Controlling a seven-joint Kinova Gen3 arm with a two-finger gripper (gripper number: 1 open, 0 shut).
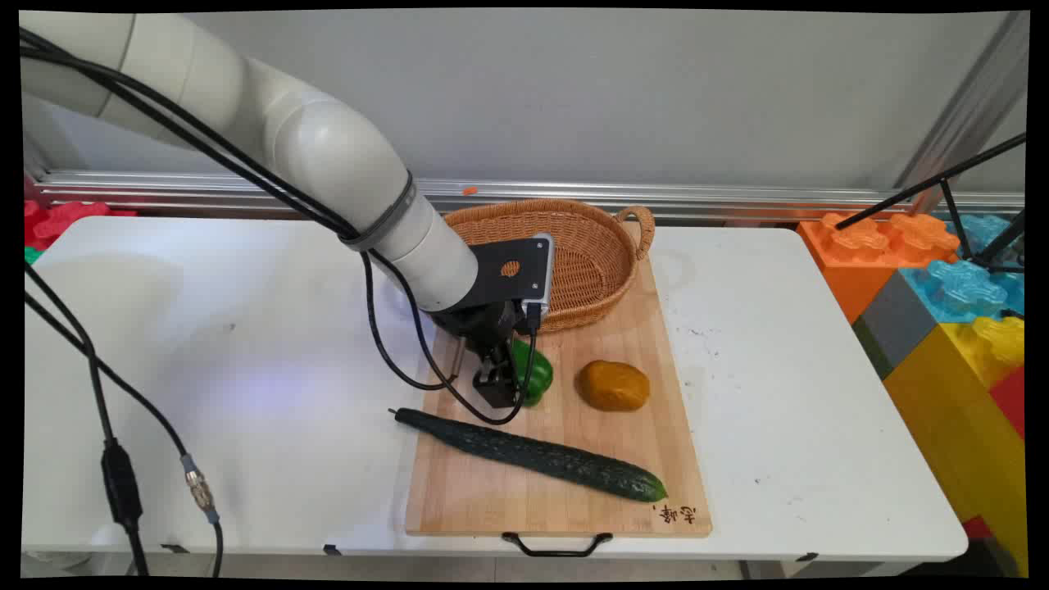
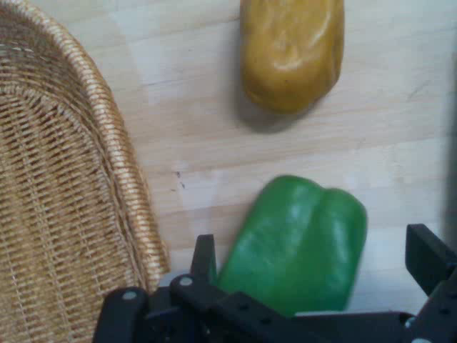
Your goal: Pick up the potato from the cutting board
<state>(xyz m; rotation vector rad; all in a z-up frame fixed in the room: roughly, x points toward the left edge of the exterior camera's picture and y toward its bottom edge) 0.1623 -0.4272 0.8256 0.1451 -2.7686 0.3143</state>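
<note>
While the end effector [image 2: 314,275] hangs low over the wooden cutting board [image 1: 623,344], the green pepper [image 2: 296,246] lies directly between its spread fingers, one finger [image 2: 203,261] at the pepper's left flank and the other well off to its right, neither visibly pressing it. Seen from the hand, the pepper's long axis runs away from the end effector. A wicker basket [image 2: 64,200] sits close on the left, a yellow-brown potato [image 2: 291,50] beyond, and a cucumber [image 1: 533,455] nearer the bench [image 1: 246,344] front.

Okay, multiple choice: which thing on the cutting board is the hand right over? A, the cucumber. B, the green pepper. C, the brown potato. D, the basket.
B: the hand sits over the green pepper, a finger on either side.
</note>
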